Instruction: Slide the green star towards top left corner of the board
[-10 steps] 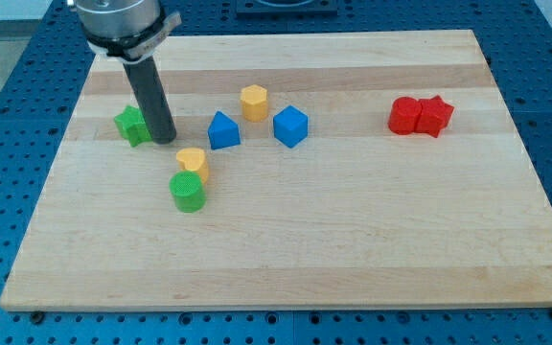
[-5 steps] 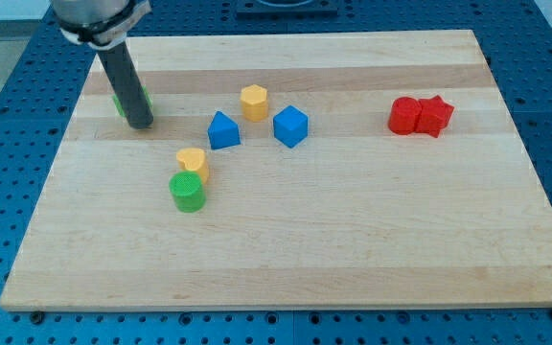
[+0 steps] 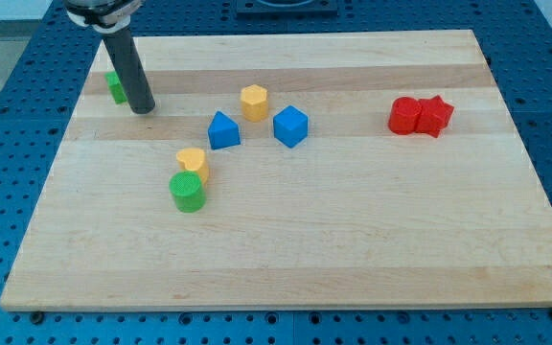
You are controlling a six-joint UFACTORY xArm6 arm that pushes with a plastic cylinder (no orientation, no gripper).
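The green star lies near the board's top left corner, mostly hidden behind my rod; only its left part shows. My tip rests on the board just to the right of and below the star, against it or very close.
A blue block, a yellow block and a blue cube sit near the middle. A yellow block touches a green cylinder below it. Two red blocks stand together at the right. The wooden board ends at blue pegboard.
The green star has slid up and to the left towards the top left corner. My tip has followed it up and to the left.
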